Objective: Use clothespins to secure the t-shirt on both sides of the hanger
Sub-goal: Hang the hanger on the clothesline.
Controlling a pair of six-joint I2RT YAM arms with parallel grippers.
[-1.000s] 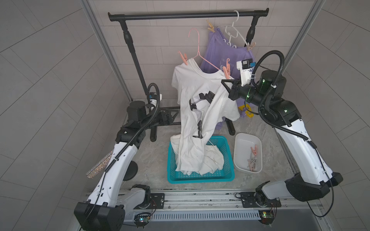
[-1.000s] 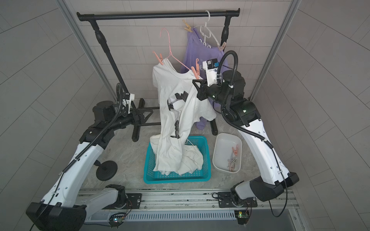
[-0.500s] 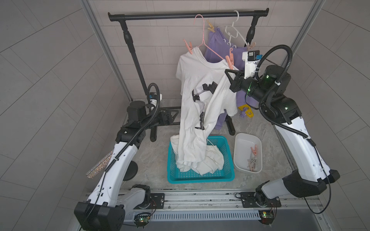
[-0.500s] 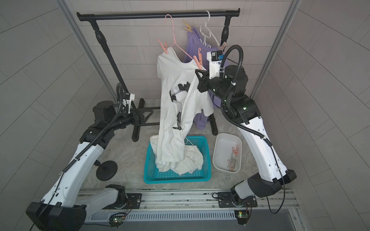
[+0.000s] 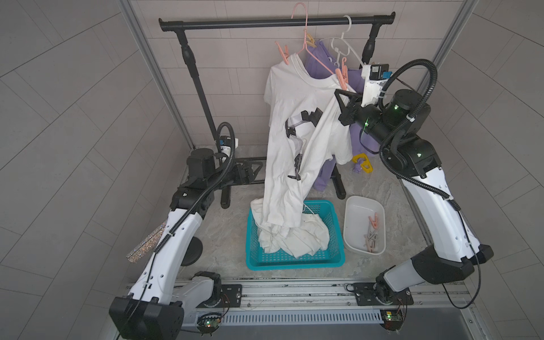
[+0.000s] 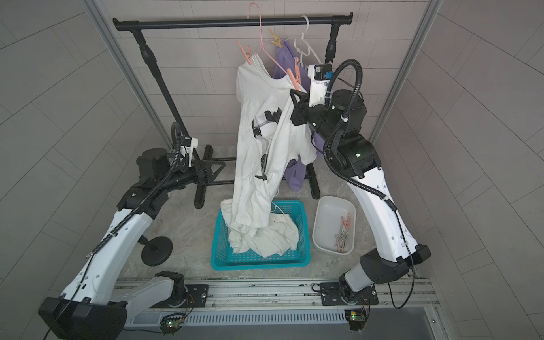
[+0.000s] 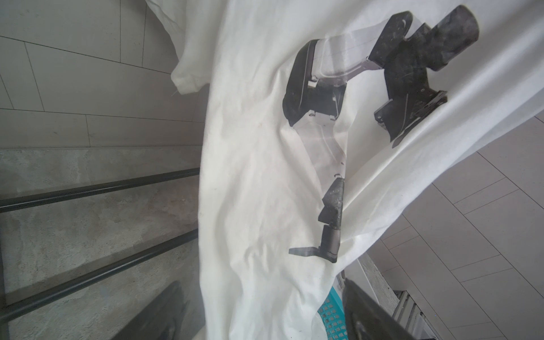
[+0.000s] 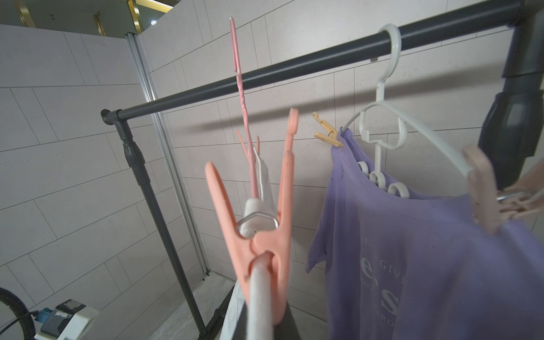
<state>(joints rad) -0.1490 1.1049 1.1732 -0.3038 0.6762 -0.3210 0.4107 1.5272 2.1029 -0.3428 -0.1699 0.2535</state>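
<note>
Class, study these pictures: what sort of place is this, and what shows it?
Probably a robot test cell staged as a laundry corner: a clothes rail against tiled walls, a basket of white washing, and a pair of robot arms mounted in front.

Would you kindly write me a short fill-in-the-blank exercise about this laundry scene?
1. The purple t-shirt hangs on a ___ plastic hanger.
2. ___ salmon-pink clothespins clip the white t-shirt to the pink wire hanger.
3. The ___ gripper grips that t-shirt's shoulder.
Missing words: white; two; right.
</note>
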